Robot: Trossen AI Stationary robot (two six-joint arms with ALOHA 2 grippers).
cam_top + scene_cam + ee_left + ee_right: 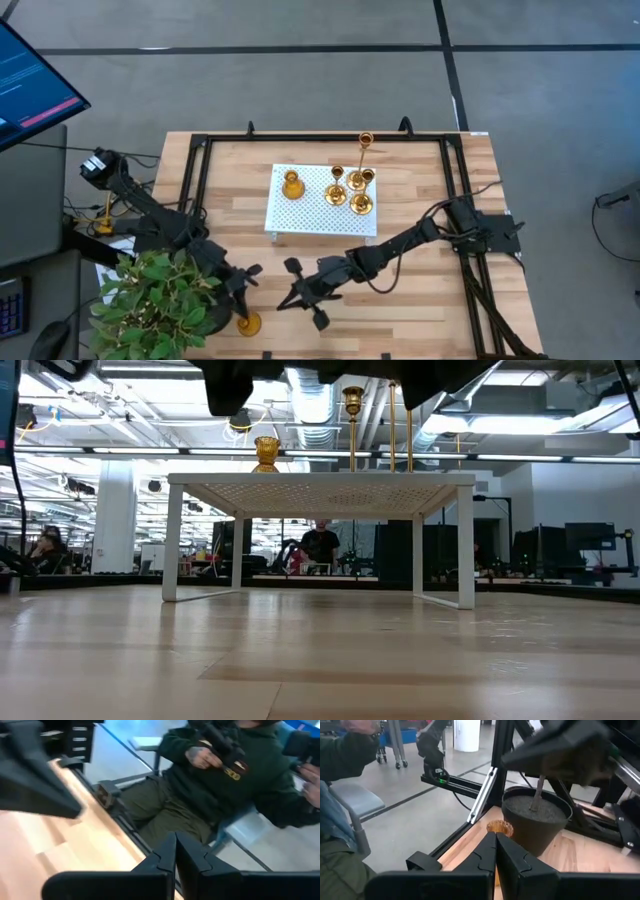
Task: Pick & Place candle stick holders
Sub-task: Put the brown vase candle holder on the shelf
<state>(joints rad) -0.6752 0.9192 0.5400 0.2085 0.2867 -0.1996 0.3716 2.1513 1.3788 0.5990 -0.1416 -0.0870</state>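
White tray (318, 210) sits mid-table (420, 300) and carries 4 gold holders: 1 squat holder (292, 185) on its left part, 1 tall holder (365, 140) at the far right edge, and 2 short ones (352, 190) clustered just beside it. From the low view the squat holder (266, 453) and the tall one (352, 405) stand upright on the tray top (320, 482).

A 5th holder (248, 323) stands on the table at the near edge, just beside the potted plant (160, 305).

Left gripper (243, 278) is near that holder, above it; fingers (167, 862) pressed together, nothing between them.

Right gripper (302, 290) is near the tray's front, pointing toward the plant; fingers (487, 855) pressed together, empty. The 5th holder's rim (499, 827) shows just beyond them, in front of the dark pot (536, 817).

A seated person (225, 785) is beyond the table edge.
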